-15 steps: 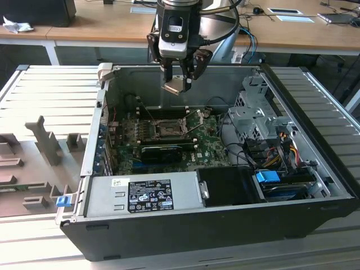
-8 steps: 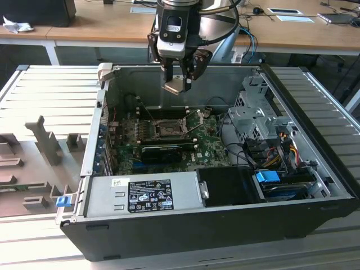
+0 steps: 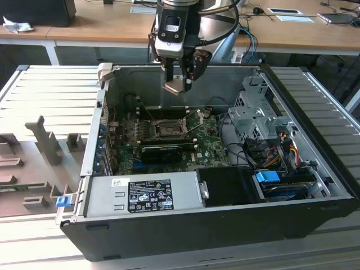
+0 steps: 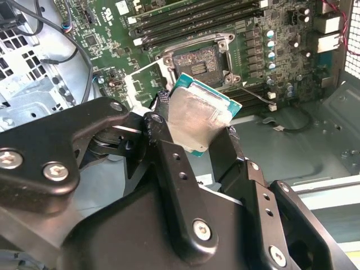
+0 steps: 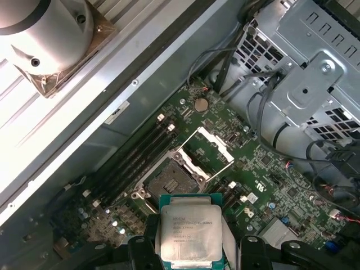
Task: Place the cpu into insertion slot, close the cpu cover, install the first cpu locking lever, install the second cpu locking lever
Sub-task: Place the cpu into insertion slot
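One gripper [image 3: 179, 82] pinches the cpu [image 5: 190, 233] by its edges above the open computer case [image 3: 225, 239]; below lies the bare insertion slot [image 5: 167, 179], its cpu cover [image 5: 216, 142] raised

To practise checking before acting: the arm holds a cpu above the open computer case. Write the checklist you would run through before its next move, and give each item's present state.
1. Grip on the cpu: the gripper is shut on two opposite edges. Ok.
2. The cpu cover is open: it stands swung up off the insertion slot. Ok.
3. Slot free: nothing lies in it. Ok.
4. The cpu is down at the slot: in the exterior view it hangs well above the board. Not ok.
5. The cpu's corners are matched to the slot: cannot tell.
6. Path clear of cables: they run beside the drive cage, apart from the slot. Ok.
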Robot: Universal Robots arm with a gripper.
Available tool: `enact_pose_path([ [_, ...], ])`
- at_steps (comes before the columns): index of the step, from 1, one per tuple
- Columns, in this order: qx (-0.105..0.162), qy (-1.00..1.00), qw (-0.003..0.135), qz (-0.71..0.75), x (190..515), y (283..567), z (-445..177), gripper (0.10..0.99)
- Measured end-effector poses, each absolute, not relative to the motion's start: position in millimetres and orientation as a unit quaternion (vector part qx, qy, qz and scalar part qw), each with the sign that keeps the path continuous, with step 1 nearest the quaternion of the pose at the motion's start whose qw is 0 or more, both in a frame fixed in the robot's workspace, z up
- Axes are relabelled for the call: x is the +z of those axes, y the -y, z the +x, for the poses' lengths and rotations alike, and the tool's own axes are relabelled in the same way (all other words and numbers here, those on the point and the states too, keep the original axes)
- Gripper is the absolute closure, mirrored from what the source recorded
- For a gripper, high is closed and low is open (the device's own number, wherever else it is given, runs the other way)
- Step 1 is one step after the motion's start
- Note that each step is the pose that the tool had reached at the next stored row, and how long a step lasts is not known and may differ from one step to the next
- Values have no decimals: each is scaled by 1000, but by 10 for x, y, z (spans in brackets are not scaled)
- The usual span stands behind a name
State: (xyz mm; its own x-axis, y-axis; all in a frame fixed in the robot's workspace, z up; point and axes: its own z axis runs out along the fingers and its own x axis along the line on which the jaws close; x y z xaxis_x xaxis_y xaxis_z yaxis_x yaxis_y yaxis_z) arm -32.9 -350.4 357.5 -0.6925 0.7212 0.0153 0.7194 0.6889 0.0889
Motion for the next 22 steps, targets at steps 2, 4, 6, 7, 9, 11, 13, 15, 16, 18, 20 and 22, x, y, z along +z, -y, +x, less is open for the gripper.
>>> enact_pose_path([
  [2, 44, -917, 11, 397, 3575, 3504, -329, 557],
  [4, 44, -915, 11, 401, 3575, 3505, -329, 557],
  [6, 44, -913, 11, 406, 3575, 3504, -329, 557],
  [7, 44, -912, 11, 409, 3575, 3504, -329, 557],
  [9, 44, -909, 11, 414, 3575, 3504, -329, 557],
  [11, 44, -906, 12, 422, 3575, 3505, -329, 557],
  [13, 44, -903, 12, 427, 3573, 3504, -329, 557],
  [15, 43, -902, 12, 430, 3572, 3504, -329, 557],
  [16, 43, -902, 12, 430, 3570, 3504, -329, 557],
  [18, 43, -902, 12, 430, 3557, 3504, -329, 557],
  [20, 43, -902, 12, 430, 3546, 3504, -329, 557],
  [22, 43, -902, 12, 430, 3541, 3504, -329, 557],
])
